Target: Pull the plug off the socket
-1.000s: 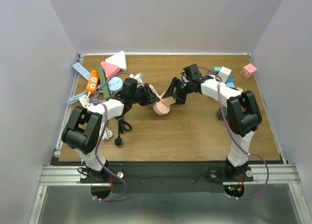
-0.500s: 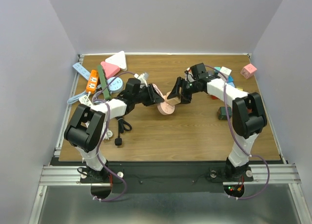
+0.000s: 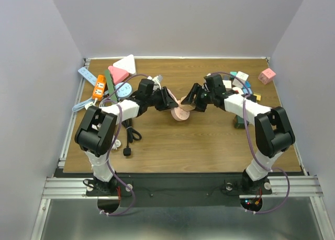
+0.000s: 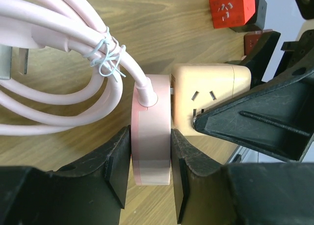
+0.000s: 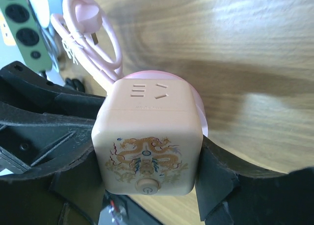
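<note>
Socket (image 4: 151,132) and plug cube (image 4: 208,100) are held joined above the middle of the table (image 3: 209,140), cube just right of socket — left gripper (image 4: 149,154) is straddling the socket, right gripper (image 5: 147,173) is straddling the cube. Power strips (image 3: 99,86) are lying in the far-left corner, blocks (image 3: 243,79) in the far-right.

Pale pink round socket, cord (image 4: 59,14) the same pink, white twist tie (image 4: 105,56) round it. Peach-cream cube plug (image 5: 149,137), gold dragon print on one face. Red adapter (image 4: 231,7); green power strip (image 5: 22,19) with dark holes; brown wood-grain table (image 5: 255,48).
</note>
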Controlling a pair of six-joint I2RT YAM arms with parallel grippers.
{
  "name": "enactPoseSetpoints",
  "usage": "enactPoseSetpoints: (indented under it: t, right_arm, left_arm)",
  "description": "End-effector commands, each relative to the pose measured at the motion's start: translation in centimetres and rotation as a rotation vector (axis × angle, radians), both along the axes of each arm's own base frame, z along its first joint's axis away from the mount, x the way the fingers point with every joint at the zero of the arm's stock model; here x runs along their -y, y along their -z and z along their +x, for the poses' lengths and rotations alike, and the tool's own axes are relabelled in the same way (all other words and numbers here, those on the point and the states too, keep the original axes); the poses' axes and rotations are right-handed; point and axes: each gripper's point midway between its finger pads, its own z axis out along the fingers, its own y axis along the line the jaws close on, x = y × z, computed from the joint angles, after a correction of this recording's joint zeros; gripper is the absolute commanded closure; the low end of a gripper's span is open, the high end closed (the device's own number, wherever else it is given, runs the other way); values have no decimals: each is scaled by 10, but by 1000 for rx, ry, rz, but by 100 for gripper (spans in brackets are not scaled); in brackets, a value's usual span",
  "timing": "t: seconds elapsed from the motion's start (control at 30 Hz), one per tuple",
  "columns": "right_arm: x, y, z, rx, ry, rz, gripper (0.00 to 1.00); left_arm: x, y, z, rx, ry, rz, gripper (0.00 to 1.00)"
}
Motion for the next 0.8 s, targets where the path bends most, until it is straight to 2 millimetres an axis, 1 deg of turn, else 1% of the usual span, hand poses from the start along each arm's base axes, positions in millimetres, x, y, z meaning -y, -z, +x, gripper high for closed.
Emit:
enactPoseSetpoints:
  t: [0.0,0.03,0.1,0.13,0.17,0.2,0.23,0.3,0.43,0.5,0.53,0.57,0.6,0.67,0.7,0.77]
  right_arm:
    - [28,-54,29,227,128,-38,100]
    - [31,-60,29,256,121,-49,99]
    - [33,-80,28,307,121,-44,100]
    - [35,-96,25,353,110,-42,100]
    - [36,-106,25,377,110,-42,100]
    - [38,-112,23,390,110,-46,100]
    - [42,-122,20,415,109,-50,100]
    - [45,-129,18,428,102,-56,100]
    - [58,-121,13,410,102,-117,100]
    - [60,-116,11,395,102,-118,99]
    - [57,-111,10,382,88,-113,100]
    - [53,-100,11,350,70,-108,100]
    - [43,-95,7,320,23,-71,99]
    - [31,-84,6,284,-25,-30,100]
    - [24,-69,5,242,-52,-18,99]
    - [19,-59,5,227,-59,-7,100]
  left_arm:
    - [-37,20,28,-31,-141,92,100]
    - [-38,21,30,-33,-146,92,100]
    - [-40,26,29,-40,-148,98,100]
    - [-41,27,29,-39,-147,101,100]
    - [-43,28,30,-39,-154,106,100]
    - [-44,31,30,-42,-156,109,100]
    - [-46,32,31,-45,-156,112,100]
    - [-49,34,31,-49,-161,113,100]
    - [-55,35,31,-46,-170,115,100]
    - [-59,38,31,-53,-175,115,100]
    - [-60,38,30,-54,-176,114,100]
    - [-60,37,30,-51,-177,111,100]
    - [-61,36,30,-50,-179,108,100]
    - [-60,34,30,-44,-179,105,100]
    - [-59,32,31,-42,-179,99,100]
    - [-59,25,32,-30,-181,91,100]
